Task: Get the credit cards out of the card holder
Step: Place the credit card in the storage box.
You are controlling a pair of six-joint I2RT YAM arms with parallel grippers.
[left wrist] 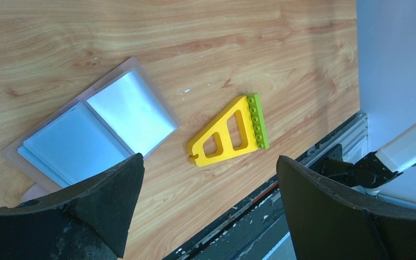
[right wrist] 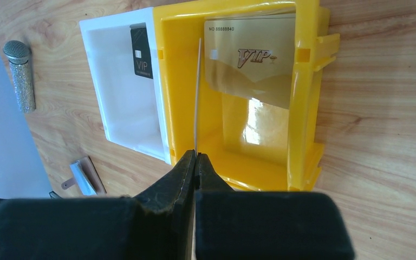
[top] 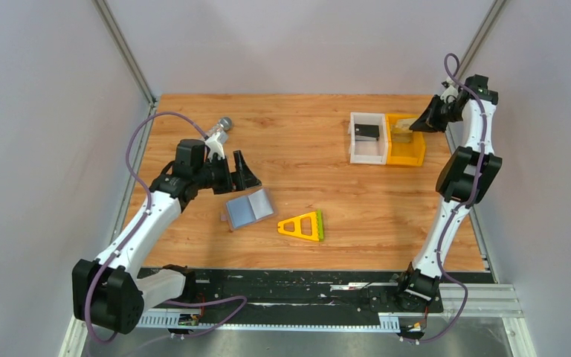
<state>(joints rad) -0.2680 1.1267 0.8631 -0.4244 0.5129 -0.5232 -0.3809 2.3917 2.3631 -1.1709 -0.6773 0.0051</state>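
Right gripper (right wrist: 195, 154) was pinched closed on a thin card (right wrist: 197, 97), seen edge-on from the wrist camera as a pale line rising from between the fingertips. It hung over the yellow bin (right wrist: 179, 108) at the far right of the wooden table (top: 305, 126). Inside that bin a gold card (right wrist: 249, 59) marked VIP leaned against the far wall. The white bin (right wrist: 124, 119) stood touching the yellow one on its left, with a black card (right wrist: 142, 51), also marked VIP, lying at its far end.

Left gripper (left wrist: 210, 160) was spread wide and held nothing, hovering above the table's left half. The card holder (left wrist: 97, 130) lay open and flat just below it, two grey-blue panels side by side, turned at an angle to the table edge. Near the holder, apart from it, lay a yellow triangular frame (left wrist: 230, 132) with a green strip along one side. A silver glittery cylinder (right wrist: 20, 76) lay on the wood to the left of the bins.
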